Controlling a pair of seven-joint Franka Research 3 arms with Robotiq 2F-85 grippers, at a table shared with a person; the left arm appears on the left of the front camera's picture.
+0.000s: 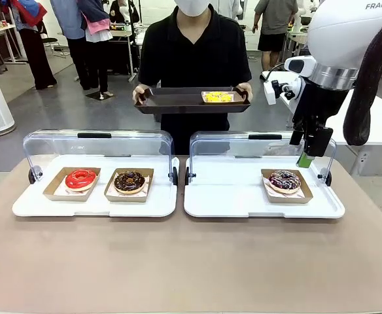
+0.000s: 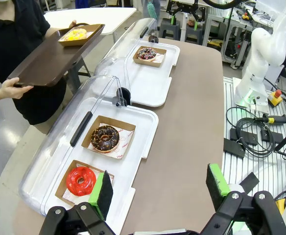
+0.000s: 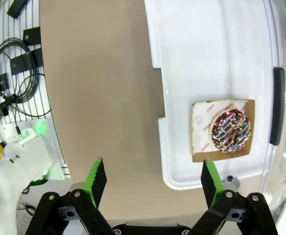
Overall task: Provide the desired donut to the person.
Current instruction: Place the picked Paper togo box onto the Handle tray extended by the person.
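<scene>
At the far side of the counter, the person holds a dark brown tray. A yellow donut lies boxed on its right part. The right end effector hangs above the counter by the right white tray's near right corner, on the near side of the sprinkled donut, jaws apart and empty. The left end effector is likewise spread and empty, at the counter's left end.

A robotics lab: loose cables and an emergency-stop button lie beside the table, with workbenches behind.
</scene>
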